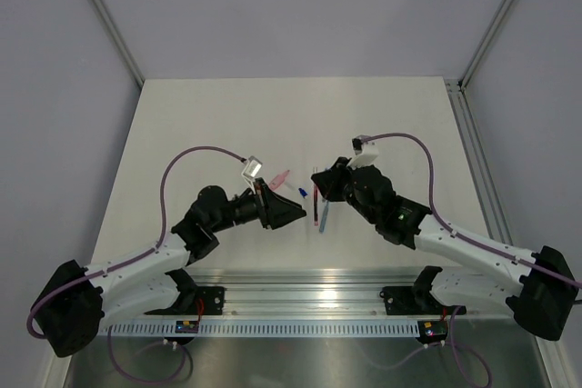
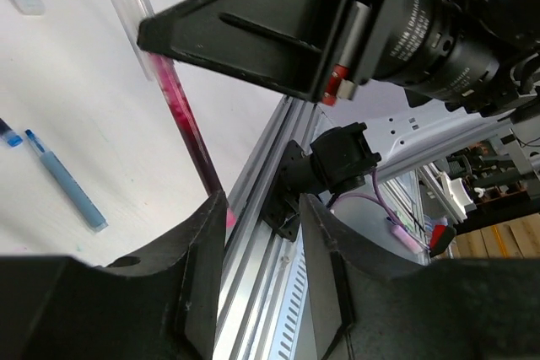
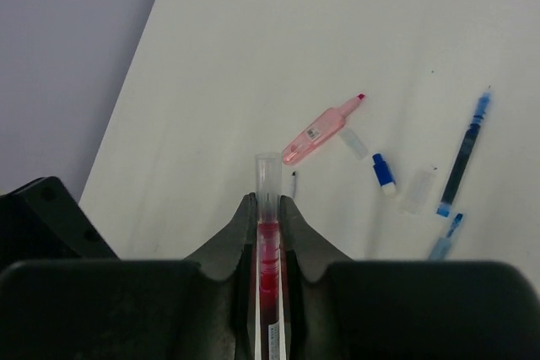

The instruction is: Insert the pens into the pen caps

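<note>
My right gripper [image 3: 268, 201] is shut on a red pen [image 3: 269, 250]. A clear pen cap [image 3: 267, 174] sits over the pen's end and sticks out past the fingertips. In the left wrist view the same red pen [image 2: 187, 128] slants down from its cap [image 2: 135, 14] and passes behind my left finger. My left gripper [image 2: 263, 208] is open with nothing between its jaws. From above, the left gripper [image 1: 289, 211] and the right gripper [image 1: 320, 190] face each other at mid-table. A dark blue pen [image 3: 464, 153] and a light blue pen [image 3: 443, 246] lie on the table.
A pale pink stubby piece [image 3: 325, 128] with a red tip, a small blue cap [image 3: 384, 170] and a clear cap [image 3: 418, 191] lie beyond the right gripper. The aluminium rail [image 1: 309, 302] runs along the table's near edge.
</note>
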